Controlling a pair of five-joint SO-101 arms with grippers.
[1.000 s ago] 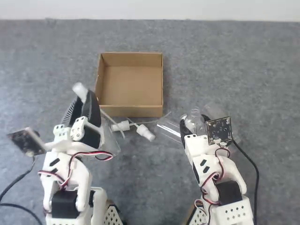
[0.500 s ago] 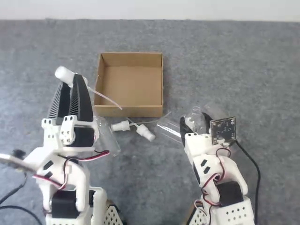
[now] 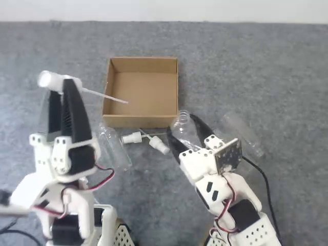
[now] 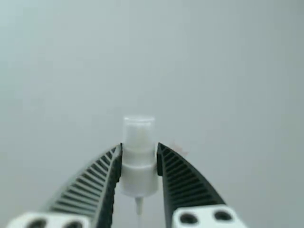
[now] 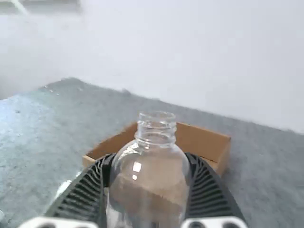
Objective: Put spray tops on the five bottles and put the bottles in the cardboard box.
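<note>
Pinching a white spray top (image 4: 138, 135) by its collar between the ribbed fingers of the left gripper (image 4: 138, 156). Upper left of the high view: same spray top (image 3: 50, 79) at the tip of the left gripper (image 3: 59, 87), thin dip tube slanting right across the left wall of the cardboard box (image 3: 141, 121). Right of centre, clamped on both sides by the right gripper (image 3: 182, 128): a clear bottle (image 3: 180, 120), neck open, just beside the box's lower right corner. Upright in the right wrist view, box behind it. Lying on the grey carpet (image 3: 287, 66) below the box: a second bottle (image 3: 114, 146), one loose top (image 3: 132, 137), another loose top (image 3: 161, 147). Farther right, a third bottle (image 3: 245, 134) on its side.
</note>
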